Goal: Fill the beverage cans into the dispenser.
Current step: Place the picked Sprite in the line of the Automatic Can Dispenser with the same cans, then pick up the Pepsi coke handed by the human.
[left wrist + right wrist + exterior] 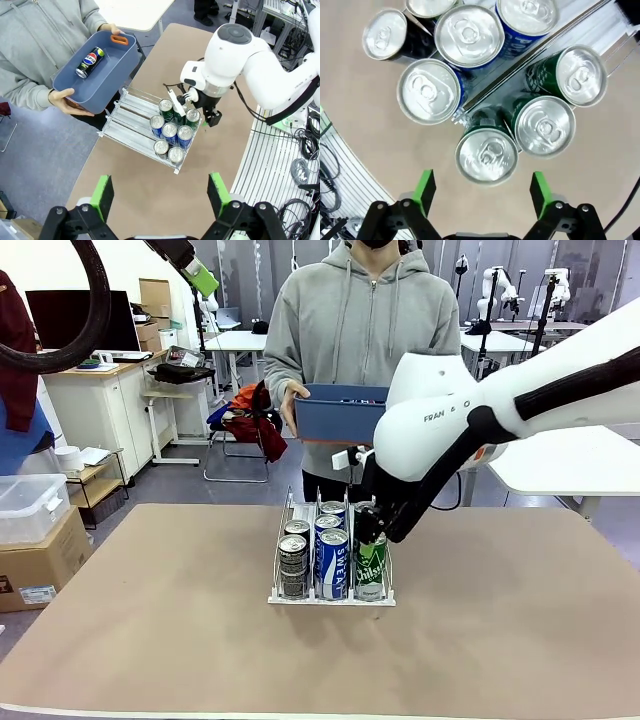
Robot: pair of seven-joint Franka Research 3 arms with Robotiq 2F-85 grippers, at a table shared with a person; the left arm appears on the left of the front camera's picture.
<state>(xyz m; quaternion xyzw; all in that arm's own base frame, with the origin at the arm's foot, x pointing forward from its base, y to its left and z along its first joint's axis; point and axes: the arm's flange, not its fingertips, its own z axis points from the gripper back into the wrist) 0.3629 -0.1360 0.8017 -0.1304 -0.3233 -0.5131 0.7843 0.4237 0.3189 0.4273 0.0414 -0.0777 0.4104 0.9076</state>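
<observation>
The clear three-lane dispenser [330, 598] stands mid-table. Dark grey cans [293, 565] fill its left lane, blue cans [333, 558] the middle and green cans [371, 565] the right. My right gripper [368, 523] hovers just above the green lane. In its wrist view the right gripper [482, 192] is open, with a green can's silver top [486, 155] below and between the pads, not touched. My left gripper [160, 197] is open and empty, high above the dispenser [132, 117]. One black Pepsi can [90, 61] lies in the person's tub.
The person at the far side holds a blue plastic tub [340, 412] in both hands, above the table's far edge. The tub [95, 70] has an orange handle. My right arm [235, 55] reaches over the dispenser. Bare brown tabletop [500, 640] lies all around.
</observation>
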